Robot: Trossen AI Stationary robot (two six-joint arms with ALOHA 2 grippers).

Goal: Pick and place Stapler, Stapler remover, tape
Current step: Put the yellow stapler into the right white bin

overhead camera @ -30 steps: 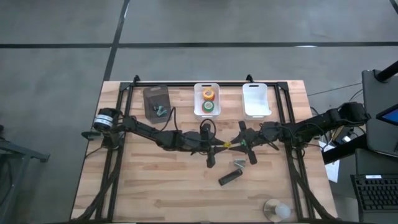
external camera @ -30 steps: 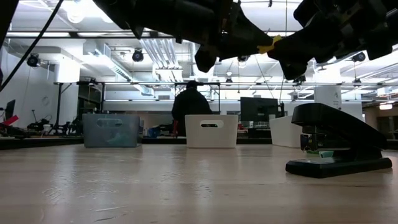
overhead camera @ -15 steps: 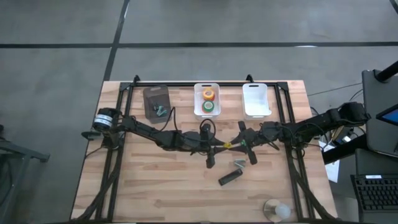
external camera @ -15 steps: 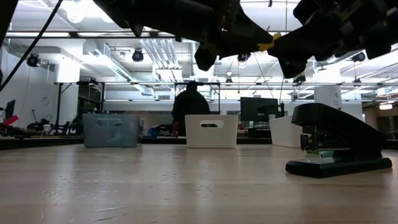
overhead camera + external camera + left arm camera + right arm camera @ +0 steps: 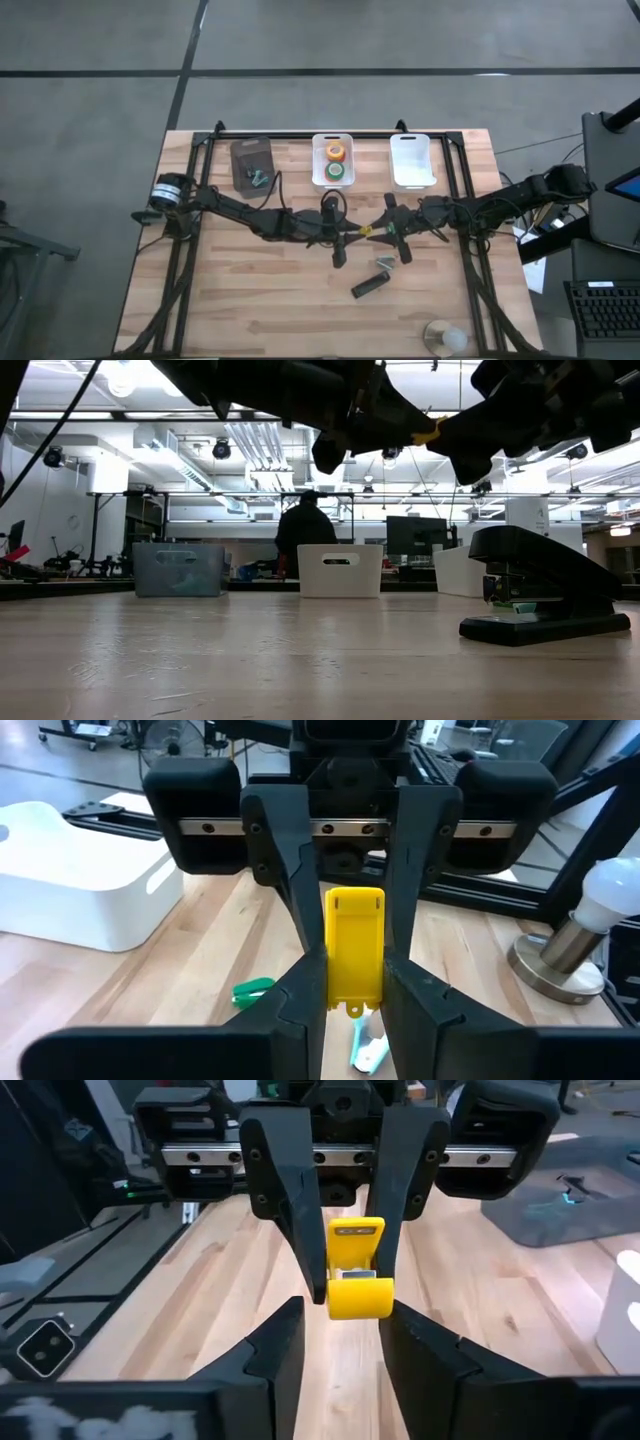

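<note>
Both claws meet above the tabletop (image 5: 250,300): the left claw (image 5: 352,234) pinches the small, light, rigid yellow staple remover (image 5: 354,955) by one end, and the right claw's fingers are open around the other.

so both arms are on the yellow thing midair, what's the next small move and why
Probably open the right pincer further: it has already loosened and only the left pincer clamps the yellow staple remover above the table, and the grey bin sits on the left arm's side.
</note>
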